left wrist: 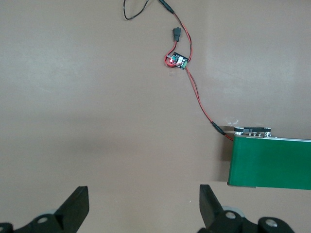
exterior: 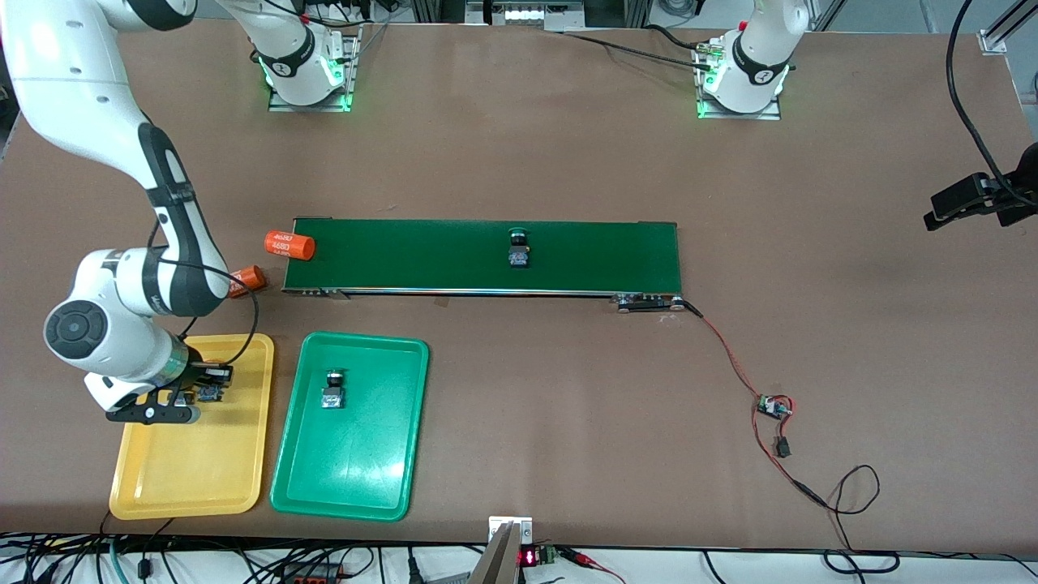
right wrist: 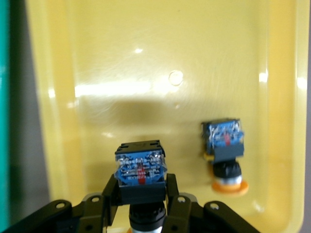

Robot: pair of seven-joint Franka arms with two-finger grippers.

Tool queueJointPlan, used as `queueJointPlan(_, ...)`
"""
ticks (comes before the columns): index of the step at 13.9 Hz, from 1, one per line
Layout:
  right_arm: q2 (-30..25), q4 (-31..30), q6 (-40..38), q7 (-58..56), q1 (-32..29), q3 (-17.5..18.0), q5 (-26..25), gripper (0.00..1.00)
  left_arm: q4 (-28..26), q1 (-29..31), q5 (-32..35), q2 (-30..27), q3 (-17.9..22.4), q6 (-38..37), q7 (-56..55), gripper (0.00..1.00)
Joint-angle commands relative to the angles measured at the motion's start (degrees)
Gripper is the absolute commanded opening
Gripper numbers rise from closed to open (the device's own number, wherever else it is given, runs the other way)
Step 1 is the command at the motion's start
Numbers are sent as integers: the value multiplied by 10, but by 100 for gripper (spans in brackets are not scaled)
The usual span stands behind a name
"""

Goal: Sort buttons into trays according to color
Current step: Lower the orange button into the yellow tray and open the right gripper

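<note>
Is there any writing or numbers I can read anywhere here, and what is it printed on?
"4680": printed in white on the orange cylinder lying at the right arm's end of the conveyor belt, seen upside down; smaller print beside it is too small to read.
Red lit display at the table edge nearest the front camera: too small to read.
Buttons, trays, circuit board: no readable text.

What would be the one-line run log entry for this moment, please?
right tool: shut on button, over yellow tray | left tool: open, waiting | green tray: one button | belt: one button
</note>
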Motion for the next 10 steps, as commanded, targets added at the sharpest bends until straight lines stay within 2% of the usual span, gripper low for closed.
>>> queueJointPlan(1, 24, 19, 29, -7, 2, -6, -13, 10, 4, -2, -7, -5, -6, -5, 10, 100)
queueJointPlan(5, 37, 17, 56, -6, -1, -6, -20, 12, 3, 2, -10, -5, -6, -2, 10, 100)
queueJointPlan(6, 41, 17, 58, -5, -1, -6, -19, 20, 2, 3, -9, -5, -5, -2, 10, 100)
queueJointPlan(7, 44, 17, 58, -4, -1, -6, -19, 32, 1, 3, -9, -5, -5, -3, 10, 100)
queueJointPlan(9, 49, 16, 58, -2, 0, -6, -17, 73, 2, 2, -9, -5, -6, -3, 10, 100)
queueJointPlan(10, 50, 15, 60, 3, -1, -5, -15, 100, 2, 1, -9, -5, -6, -3, 10, 100)
